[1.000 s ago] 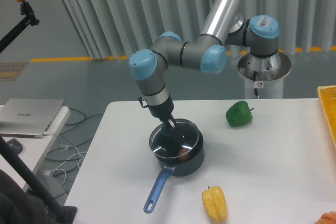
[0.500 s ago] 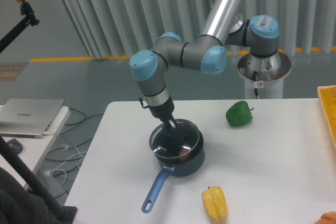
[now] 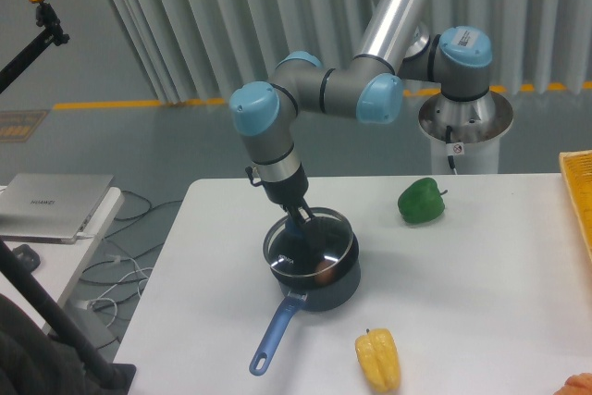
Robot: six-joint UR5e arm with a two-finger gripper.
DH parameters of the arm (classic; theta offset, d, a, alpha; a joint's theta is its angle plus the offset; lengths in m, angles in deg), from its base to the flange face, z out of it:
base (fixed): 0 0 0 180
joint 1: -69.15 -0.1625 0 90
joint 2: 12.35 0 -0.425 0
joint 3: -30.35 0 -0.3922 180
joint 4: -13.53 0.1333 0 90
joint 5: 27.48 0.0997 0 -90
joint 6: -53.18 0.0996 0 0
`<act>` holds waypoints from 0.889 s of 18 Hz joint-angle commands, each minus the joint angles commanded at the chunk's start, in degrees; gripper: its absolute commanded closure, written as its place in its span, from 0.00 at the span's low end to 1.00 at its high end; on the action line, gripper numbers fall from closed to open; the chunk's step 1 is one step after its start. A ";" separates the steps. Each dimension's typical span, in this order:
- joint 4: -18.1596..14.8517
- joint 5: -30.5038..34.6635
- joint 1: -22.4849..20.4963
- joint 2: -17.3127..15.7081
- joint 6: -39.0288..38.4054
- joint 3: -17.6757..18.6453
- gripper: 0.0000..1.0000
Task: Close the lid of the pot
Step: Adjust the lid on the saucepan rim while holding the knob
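Observation:
The dark pot [image 3: 328, 291] stands on the white table [image 3: 481, 293], left of centre, its long blue handle [image 3: 276, 332] pointing toward the front left. The glass lid [image 3: 322, 247] with a thin metal rim is held just above the pot's mouth, slightly tilted. My gripper [image 3: 298, 222] comes down at a slant onto the lid's middle and looks shut on the knob, which its dark fingers hide. Something reddish shows through the glass inside the pot.
A green pepper [image 3: 422, 201] lies at the back right of the pot. A yellow pepper [image 3: 379, 360] lies near the front edge. A yellow crate [image 3: 578, 191] is at the right edge. A laptop [image 3: 55, 205] sits on a side stand to the left.
The gripper and wrist have barely moved over the pot. The pot's handle has swung a little to the left. The lid stays just above the pot.

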 joint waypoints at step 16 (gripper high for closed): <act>1.23 0.00 -1.49 0.88 0.88 0.18 0.63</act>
